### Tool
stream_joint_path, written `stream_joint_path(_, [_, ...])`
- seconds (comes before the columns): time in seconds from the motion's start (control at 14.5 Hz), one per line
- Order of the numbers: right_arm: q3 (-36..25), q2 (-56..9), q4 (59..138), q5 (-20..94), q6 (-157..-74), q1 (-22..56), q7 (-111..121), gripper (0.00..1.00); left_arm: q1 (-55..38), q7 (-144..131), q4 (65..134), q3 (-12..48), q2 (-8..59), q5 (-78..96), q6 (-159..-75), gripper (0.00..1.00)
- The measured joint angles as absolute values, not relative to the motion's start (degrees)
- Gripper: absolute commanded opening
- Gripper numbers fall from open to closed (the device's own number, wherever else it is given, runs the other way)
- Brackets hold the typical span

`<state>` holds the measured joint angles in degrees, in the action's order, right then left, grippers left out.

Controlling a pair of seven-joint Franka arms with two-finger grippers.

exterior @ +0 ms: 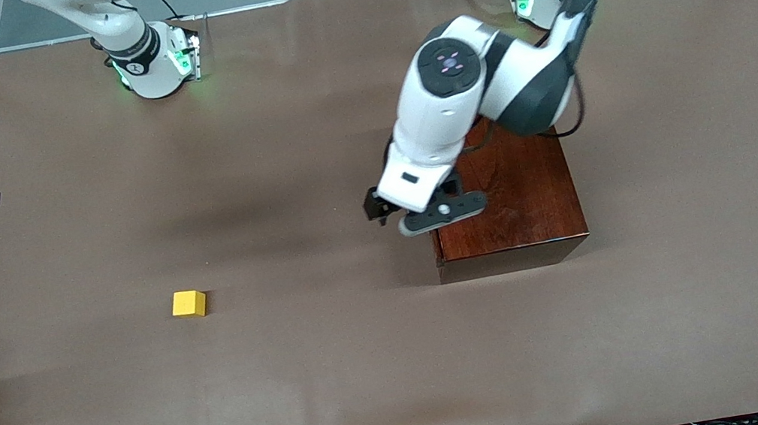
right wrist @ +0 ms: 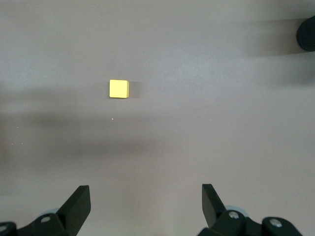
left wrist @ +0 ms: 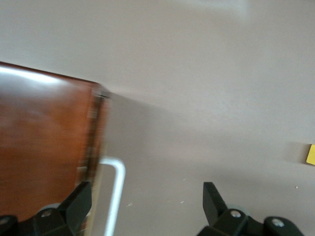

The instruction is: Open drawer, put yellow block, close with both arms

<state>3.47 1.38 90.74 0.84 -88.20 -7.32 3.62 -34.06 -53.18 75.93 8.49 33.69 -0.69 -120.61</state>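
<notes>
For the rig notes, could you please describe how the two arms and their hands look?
Both are glossy white with dark grey joint bands, black cables and green-lit round bases. The left hand and right hand each carry two black wedge-shaped fingers.

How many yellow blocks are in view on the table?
1. The yellow block lies alone on the brown table, toward the right arm's end, well apart from the wooden box. Others could be hidden in the closed box.
</notes>
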Motion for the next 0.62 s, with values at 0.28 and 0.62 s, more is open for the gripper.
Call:
stream_joint_path(0.28, [3.48,1.37,90.74,0.84,-88.19,-7.31,3.62,1.0,-42.83,-53.92,74.62,2.58,38.67,-2.68,-120.62,1.0])
stream_joint_path(0.62, [3.48,1.36,90.74,0.84,-88.19,-7.31,3.62,1.0,-45.7,-53.86,73.71,-0.18,39.33,-4.74,-112.48,1.0])
